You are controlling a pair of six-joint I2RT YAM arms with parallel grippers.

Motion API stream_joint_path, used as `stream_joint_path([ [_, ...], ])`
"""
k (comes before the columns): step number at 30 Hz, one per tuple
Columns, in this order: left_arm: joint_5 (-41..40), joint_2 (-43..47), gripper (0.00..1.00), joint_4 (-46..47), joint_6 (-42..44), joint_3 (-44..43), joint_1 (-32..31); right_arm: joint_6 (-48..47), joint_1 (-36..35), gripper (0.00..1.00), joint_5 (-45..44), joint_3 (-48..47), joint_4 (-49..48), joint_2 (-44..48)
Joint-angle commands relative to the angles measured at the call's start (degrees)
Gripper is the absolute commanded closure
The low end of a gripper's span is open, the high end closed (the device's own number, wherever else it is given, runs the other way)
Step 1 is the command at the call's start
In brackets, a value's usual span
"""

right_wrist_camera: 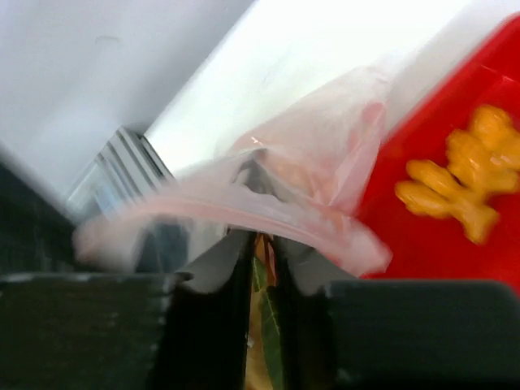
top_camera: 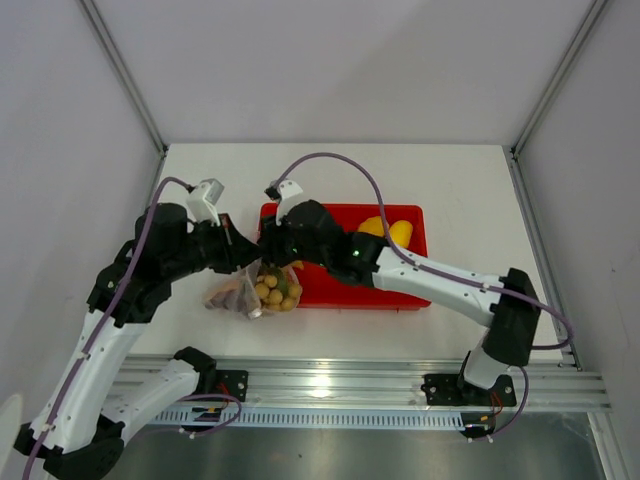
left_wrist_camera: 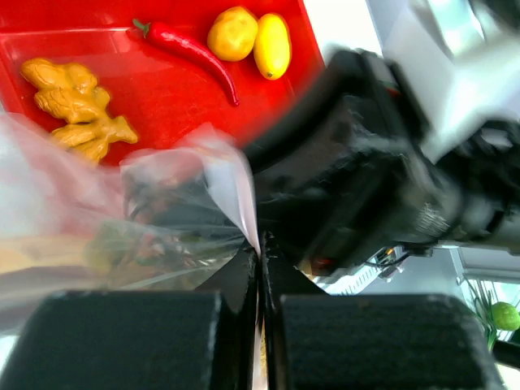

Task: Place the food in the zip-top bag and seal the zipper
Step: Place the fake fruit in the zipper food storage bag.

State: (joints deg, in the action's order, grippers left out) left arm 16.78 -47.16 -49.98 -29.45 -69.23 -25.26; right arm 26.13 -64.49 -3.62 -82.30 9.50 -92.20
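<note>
Clerk: Item one, bag [top_camera: 250, 292]. Location?

Keeper: Entered at the near left corner of the tray [left_wrist_camera: 162, 106], above the counter [top_camera: 480, 180], with its mouth raised between the two hands. A bunch of round fruits [top_camera: 272, 292] with leaves is seen inside.

Clerk: Left hand [left_wrist_camera: 260, 262]?

Keeper: Listed as fully closed, with a fold of the bag's rim pinched at its tips.

Clerk: Right hand [right_wrist_camera: 262, 244]?

Keeper: Its jaws are shown a narrow slit apart at the zipper [right_wrist_camera: 244, 207], and a leaf is visible through the gap. Whether any film is gripped cannot be told, as the view is blurred.

Clerk: Outstanding stock?

Keeper: On the tray are two yellow fruits [left_wrist_camera: 272, 45], one chili pepper [left_wrist_camera: 191, 57] and orange chunks [left_wrist_camera: 77, 110]. Loading is judged partly done, and sealing is not begun.

Clerk: Handling notes for the present step?

Keeper: The left pinch is best held firm and high, so that the mouth is not allowed to collapse. The right hand should be drawn out straight along the opening, so that film is not dragged and the bunch is not tipped out. Leaves are to be pushed below the zipper before more is added. The yellow fruits are likely to roll, so a centred grasp is advised.
</note>
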Motion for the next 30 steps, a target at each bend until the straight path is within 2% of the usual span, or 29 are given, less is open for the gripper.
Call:
stream_joint_path([
  [1,3.7,1.7,1.00,4.4,-0.8,-1.3,0.2,2.6,0.9,0.62,-0.6,-10.6,4.1,-7.2],
  [2,2.8,1.8,1.00,4.3,-0.9,-1.5,0.2,2.3,1.1,0.44,-0.3,-13.1,6.1,-8.2],
  [4,1.6,1.6,0.99,3.4,-1.3,-2.0,0.2,2.0,0.7,0.39,-1.8,-16.3,10.2,-8.2],
  [7,0.3,1.5,1.00,3.6,-1.8,-1.3,0.2,2.3,0.6,0.37,-2.5,-11.7,11.2,-0.3],
  [11,0.0,1.2,0.99,5.0,-2.4,-0.2,0.2,3.3,0.9,0.38,-4.1,-3.8,13.2,10.1],
  [19,0.4,0.8,0.99,6.0,-2.0,0.4,0.2,5.3,1.3,0.43,-2.6,4.4,18.1,21.3],
  [26,2.1,0.9,0.99,5.9,-1.7,-0.4,0.2,3.8,5.0,0.58,-0.1,6.9,20.1,19.4],
  [30,2.4,1.5,0.99,5.3,-1.5,-0.3,0.2,2.4,10.2,0.62,8.8,8.6,16.4,17.7],
])
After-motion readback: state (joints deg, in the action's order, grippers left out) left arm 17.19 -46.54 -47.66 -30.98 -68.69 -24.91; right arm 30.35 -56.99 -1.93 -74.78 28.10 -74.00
